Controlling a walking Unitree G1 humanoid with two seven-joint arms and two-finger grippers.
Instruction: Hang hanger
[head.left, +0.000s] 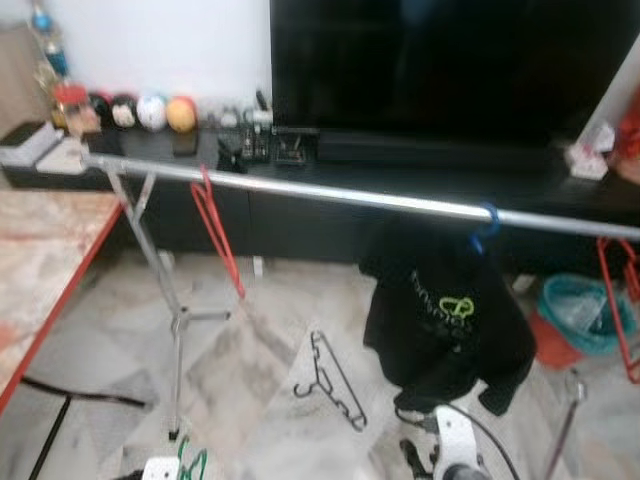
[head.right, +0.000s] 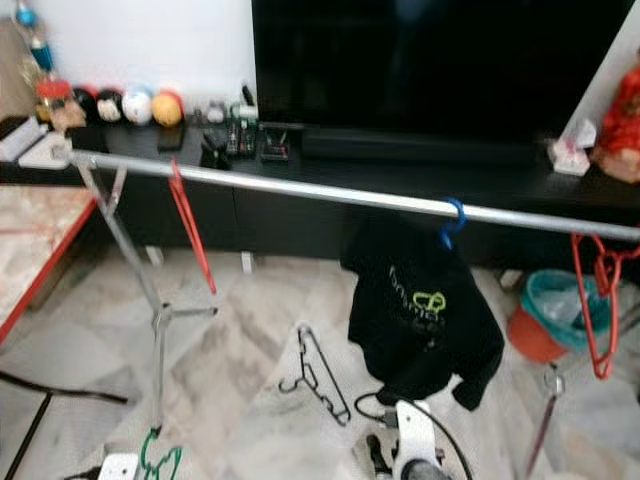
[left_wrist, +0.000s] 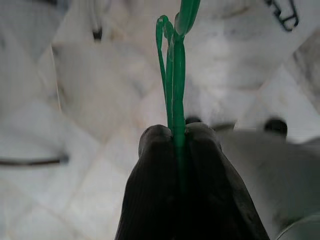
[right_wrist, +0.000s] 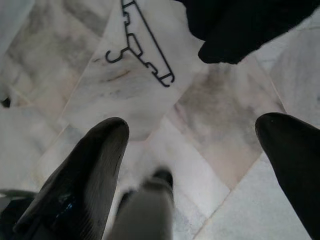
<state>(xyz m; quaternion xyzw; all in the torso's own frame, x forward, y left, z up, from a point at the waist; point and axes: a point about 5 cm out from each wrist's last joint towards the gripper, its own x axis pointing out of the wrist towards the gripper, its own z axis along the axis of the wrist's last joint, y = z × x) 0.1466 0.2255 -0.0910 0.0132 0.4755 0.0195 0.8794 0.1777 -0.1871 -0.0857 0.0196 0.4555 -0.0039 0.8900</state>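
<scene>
A silver clothes rail runs across the room at chest height. On it hang a red hanger, a black hoodie on a blue hanger, and more red hangers at the far right. My left gripper is shut on a green hanger, held low near the floor; the green hanger also pokes up at the bottom of the head view. A black hanger lies on the marble floor. My right gripper hangs open above the floor, near the black hanger.
The rail's tripod stand rises at the left. A red-edged table sits at the far left. Behind the rail stand a black TV unit with a big screen and small ornaments. A teal basket sits on the floor at the right.
</scene>
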